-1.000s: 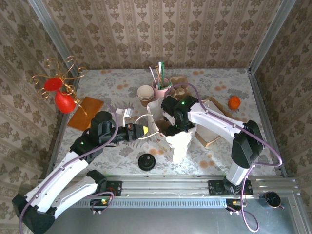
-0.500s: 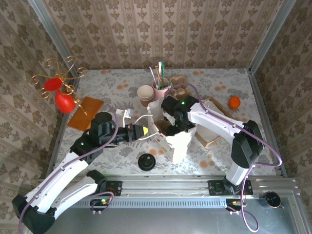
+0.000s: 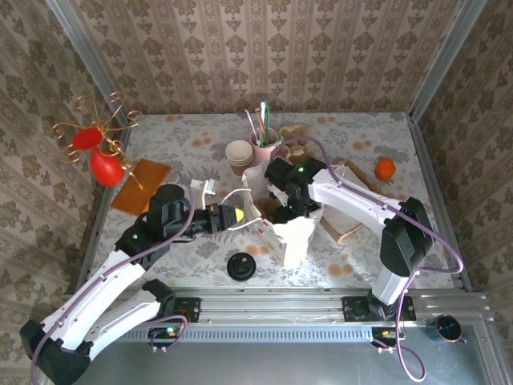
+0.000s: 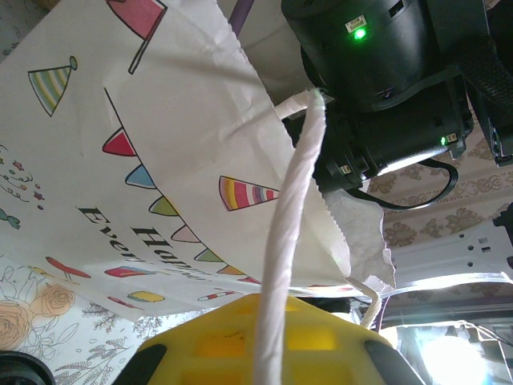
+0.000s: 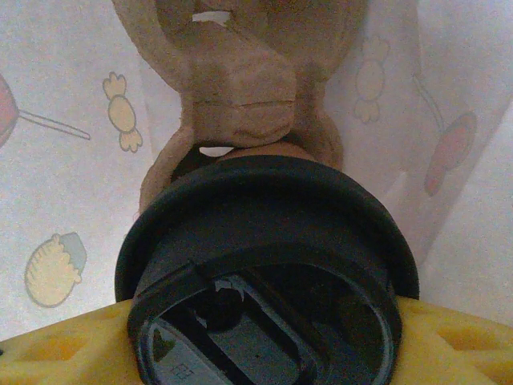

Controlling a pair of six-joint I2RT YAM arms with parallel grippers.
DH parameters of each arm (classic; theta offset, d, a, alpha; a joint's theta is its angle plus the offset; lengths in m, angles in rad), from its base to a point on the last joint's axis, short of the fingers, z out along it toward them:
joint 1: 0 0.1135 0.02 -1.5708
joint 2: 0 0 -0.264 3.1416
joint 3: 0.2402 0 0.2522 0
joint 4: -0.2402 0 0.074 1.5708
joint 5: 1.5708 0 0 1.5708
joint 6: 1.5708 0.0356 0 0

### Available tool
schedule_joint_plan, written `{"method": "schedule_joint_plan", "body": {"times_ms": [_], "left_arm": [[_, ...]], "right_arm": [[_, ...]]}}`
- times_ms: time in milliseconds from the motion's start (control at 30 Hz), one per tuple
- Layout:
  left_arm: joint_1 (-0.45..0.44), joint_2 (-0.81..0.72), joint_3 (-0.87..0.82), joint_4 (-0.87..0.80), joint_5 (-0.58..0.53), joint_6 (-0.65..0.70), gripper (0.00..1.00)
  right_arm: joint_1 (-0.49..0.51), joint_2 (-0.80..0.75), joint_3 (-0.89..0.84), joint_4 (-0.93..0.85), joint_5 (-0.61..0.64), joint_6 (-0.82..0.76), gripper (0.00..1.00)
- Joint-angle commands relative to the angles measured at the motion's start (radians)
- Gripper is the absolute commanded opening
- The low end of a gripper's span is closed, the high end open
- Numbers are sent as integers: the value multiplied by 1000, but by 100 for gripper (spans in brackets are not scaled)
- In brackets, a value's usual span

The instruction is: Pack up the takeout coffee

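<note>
Left gripper [image 3: 232,215]: clamped shut, and it's got the bag's twisted white handle [image 4: 288,241] pinched. The cord runs straight up off the yellow finger in the left wrist view.
Paper bag [image 3: 293,241]: white, standing mid-table between the two arms. There are party hats and bunting printed on the outside.
Right gripper [image 3: 282,213]: nose-down at the bag's mouth, just across from the left gripper.
Right fingers [image 5: 60,349]: yellow, one on each side of the lid and right up against its rim. That's not a grip on the cup; the jaws are opening.
Takeout coffee [image 5: 264,241]: there it is, round black lid up close to the right wrist camera. It sits square between the fingers, with candy-print bag walls all around it, so it's inside the bag.
Coffee to gripper: between the open fingers and centred in the jaws. The cup body below the lid is hidden.
Beyond the cup: a brown cardboard piece [image 5: 240,80], folded, lying deeper in the bag past the lid's edge.
On the table: a lone black lid [image 3: 240,265] near the bag's front left, and stacked beige cups [image 3: 239,155] behind it.
</note>
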Motion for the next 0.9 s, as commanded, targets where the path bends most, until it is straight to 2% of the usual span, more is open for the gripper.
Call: {"method": "schedule_joint_plan", "body": {"times_ms": [0,867], "left_arm": [[-4,-9,-9,19,1,-6,0],[5,-17,-24,16,4,-6,1]], "right_arm": [[8,88,-70,92,-35,20,70],[10,85,-48,75,-36,16,78]]}}
